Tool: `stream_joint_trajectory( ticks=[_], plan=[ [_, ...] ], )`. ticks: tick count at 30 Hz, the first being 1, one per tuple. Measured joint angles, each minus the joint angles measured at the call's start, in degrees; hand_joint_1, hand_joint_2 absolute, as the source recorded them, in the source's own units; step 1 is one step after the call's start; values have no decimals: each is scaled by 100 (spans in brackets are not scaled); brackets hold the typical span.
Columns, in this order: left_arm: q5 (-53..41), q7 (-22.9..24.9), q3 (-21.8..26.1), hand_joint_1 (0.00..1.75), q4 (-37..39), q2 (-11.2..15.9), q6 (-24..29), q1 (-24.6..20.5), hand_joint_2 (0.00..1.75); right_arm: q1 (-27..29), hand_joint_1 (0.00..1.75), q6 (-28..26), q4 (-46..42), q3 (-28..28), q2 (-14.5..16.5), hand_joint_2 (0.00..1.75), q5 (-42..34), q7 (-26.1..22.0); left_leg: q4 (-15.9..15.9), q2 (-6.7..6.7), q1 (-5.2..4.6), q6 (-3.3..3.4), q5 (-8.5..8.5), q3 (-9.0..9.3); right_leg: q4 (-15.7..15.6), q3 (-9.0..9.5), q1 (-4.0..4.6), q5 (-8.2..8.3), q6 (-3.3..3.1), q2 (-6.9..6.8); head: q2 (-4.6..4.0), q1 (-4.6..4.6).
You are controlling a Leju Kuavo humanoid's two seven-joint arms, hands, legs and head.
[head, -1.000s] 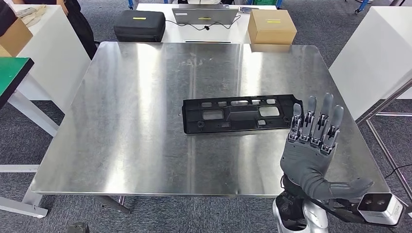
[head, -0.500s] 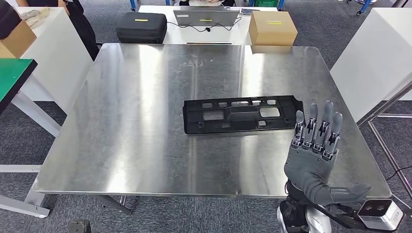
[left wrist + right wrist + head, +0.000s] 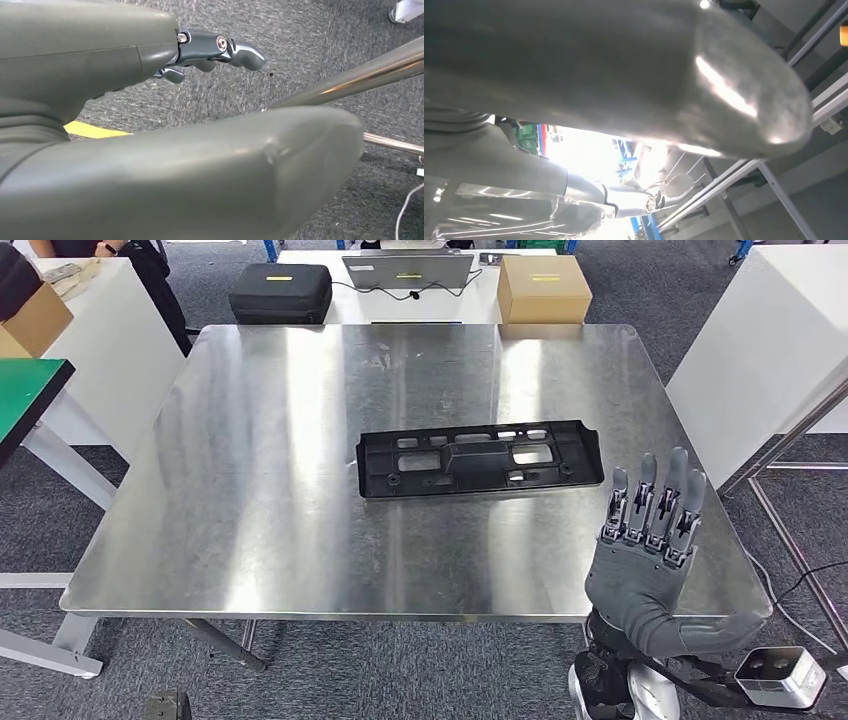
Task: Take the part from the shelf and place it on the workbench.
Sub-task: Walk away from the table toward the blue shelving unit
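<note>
Floor: grey carpet (image 3: 420, 680) runs all around the metal workbench (image 3: 260, 490).
Workbench: a bright steel sheet with streaked reflections, set on a light frame whose legs show at 7 o'clock.
Part: the long black plastic part (image 3: 480, 457) lies flat on the workbench, a little toward 2 o'clock from the centre of the sheet, its long side running across from 9 to 3 o'clock; it has several cut-out windows and a raised block in the middle.
Right hand: the right hand (image 3: 648, 555) is raised at 5 o'clock over the near right corner of the workbench, palm toward the camera, fingers straight and spread, thumb out toward 4 o'clock; it grasps nothing and is apart from the part.
Left hand: the left hand (image 3: 115, 75) shows in its wrist view over the carpet beside chrome tubes (image 3: 350, 80); its dark fingers (image 3: 220, 50) are bent with nothing between them.
Far table: at 12 o'clock a white table (image 3: 360, 305) carries a black case (image 3: 280, 292), a laptop (image 3: 408, 270) and a cardboard box (image 3: 544, 289).
Sides: a white cabinet (image 3: 770, 350) stands at 2 o'clock; a green-topped table edge (image 3: 25, 390) sits at 9 o'clock.
</note>
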Motion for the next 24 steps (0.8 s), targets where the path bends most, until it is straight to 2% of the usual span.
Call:
stream_joint_trajectory(
  ticks=[1, 4, 5, 6, 8, 9, 10, 11, 12, 13, 14, 15, 16, 17, 18, 19, 20, 21, 22, 24],
  plan=[
    [-1, -1, -1, 0, 0, 5, 0, -7, 0, -3, 0, 0, 1, -3, 5, 0, 0, -1, -174, -1, -25, 34, 23, 107, -3, -5, 3, 24, 36, -4, 0, 2],
    [-1, -1, -1, 0, 0, 17, 2, -18, 0, -3, 0, 0, 4, -8, 21, 0, -1, -1, -298, 18, -57, 118, 136, 87, -22, -44, 15, 92, 152, -14, -1, 2],
    [0, -2, -3, 0, 0, 17, 2, -24, 0, -4, 0, -1, 4, -10, 22, 0, -1, -1, -364, 31, -44, 167, 209, 70, 40, -102, 27, 29, 160, -11, -1, 10],
    [-1, -1, -6, 0, 0, 14, 1, -30, 0, -7, 0, -1, 6, -13, 21, 0, -1, -2, -427, 46, -28, 207, 290, 39, 198, -193, 37, -106, 147, -7, 0, 23],
    [-1, 0, -14, 0, 0, 5, -2, -40, 0, -4, 0, -3, 13, -16, 19, 0, -1, -2, -474, 62, -18, 247, 420, -80, 857, -460, 14, -552, 98, 1, 0, 53],
    [-1, 1, -17, 0, 0, 3, -3, -42, 0, 1, 0, -4, 19, -17, 18, 0, -1, -2, -472, 66, -21, 237, 471, -154, 1228, -570, -5, -731, 107, 2, -1, 63],
    [-1, 1, -19, 0, 0, 1, -4, -42, 0, 5, 0, -5, 24, -18, 16, 0, -1, -2, -467, 70, -22, 225, 523, -228, 1490, -614, -25, -821, 145, 2, -1, 67],
    [-1, 1, -19, 0, 0, -3, -4, -42, 0, 6, 0, -6, 29, -19, 14, 0, -1, -2, -461, 72, -21, 208, 573, -301, 1562, -562, -45, -806, 208, 1, 0, 68],
    [-1, 1, -20, 0, 0, -8, -4, -42, 0, 5, 0, -7, 33, -19, 13, 0, -1, -2, -448, 73, -17, 186, 618, -370, 1405, -398, -66, -700, 281, 0, 0, 69],
    [-1, 1, -20, 0, 1, -14, -4, -42, 0, 3, 0, -8, 33, -20, 12, 0, -2, -2, -427, 73, -11, 159, 658, -437, 1047, -132, -89, -565, 346, -1, 0, 70],
    [0, 1, -21, 0, 1, -18, -4, -42, 0, 0, 0, -10, 34, -20, 12, 0, -3, -2, -399, 71, -12, 125, 693, -501, 597, 164, -105, -507, 375, -2, 0, 72],
    [1, -1, -21, 0, 1, -20, -5, -42, 0, 3, 0, -13, 33, -21, 13, 0, -6, -2, -375, 71, -14, 86, 729, -551, 231, 402, -92, -472, 362, 4, 0, 68],
    [2, -4, -20, 0, 1, -20, -5, -43, 0, 6, 0, -16, 33, -22, 13, 0, -8, -2, -346, 69, -20, 49, 761, -585, -24, 540, -84, -481, 332, 13, 0, 73],
    [4, -7, -20, 0, 0, -20, -8, -43, 0, 9, 0, -31, 35, -23, 11, 0, -7, -2, -327, 64, -24, 18, 791, -608, -118, 583, -65, -512, 292, 23, 1, 72],
    [8, -9, -19, 0, 0, -20, -12, -42, 0, 14, 0, -51, 37, -25, 12, 0, -2, -2, -317, 60, -19, -14, 822, -619, -100, 539, -50, -485, 257, 31, 1, 71],
    [13, -11, -19, 0, 1, -20, -17, -39, 0, 10, 0, -76, 42, -27, 13, 0, 5, -2, -296, 54, -4, -42, 829, -642, -96, 494, -82, -461, 217, 28, 0, 75],
    [22, -10, -19, 0, 2, -22, -29, -34, 0, 6, 0, -106, 48, -28, 15, 0, 12, -2, -244, 46, 16, -69, 754, -685, -82, 463, -96, -424, 157, 24, 1, 64],
    [36, -10, -19, 0, 3, -22, -40, -31, 0, 2, 0, -132, 53, -29, 19, 0, 10, -2, -106, 42, 33, -98, 578, -744, -80, 416, -111, -373, 84, 15, 0, 55],
    [51, -10, -19, 0, 4, -22, -49, -30, 0, -3, 0, -162, 61, -31, 20, 0, 6, -2, 141, 38, 49, -121, 320, -828, -79, 382, -120, -316, 18, 8, 0, 46],
    [73, -21, -17, 0, 4, -20, -73, -31, 0, 2, 0, -252, 84, -33, 20, 0, -18, -2, 869, 32, 57, -159, -211, -1009, -61, 275, -84, -219, -42, -2, 0, 33]
  ],
)
